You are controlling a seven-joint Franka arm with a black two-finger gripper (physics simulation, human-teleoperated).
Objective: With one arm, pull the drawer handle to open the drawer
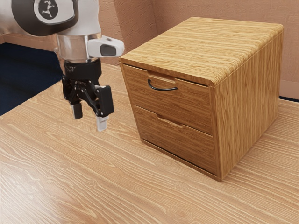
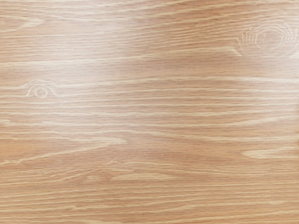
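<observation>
A wooden cabinet [image 1: 224, 88] with two drawers stands on the table at the exterior view's right. Its top drawer [image 1: 170, 98] sits flush with the front and carries a thin black curved handle [image 1: 161, 87]. The lower drawer [image 1: 175, 140] is also flush. My black gripper [image 1: 88, 120] hangs over the table to the left of the cabinet, pointing down, its two fingers apart with nothing between them. It is well short of the handle and a little lower. The wrist view looks straight down on bare wood-grain table [image 2: 149, 112].
The wooden table [image 1: 93, 186] spreads wide in front of and left of the cabinet. A dark blue floor [image 1: 23, 74] lies beyond the table's far left edge, and a brown wall [image 1: 140, 18] rises behind.
</observation>
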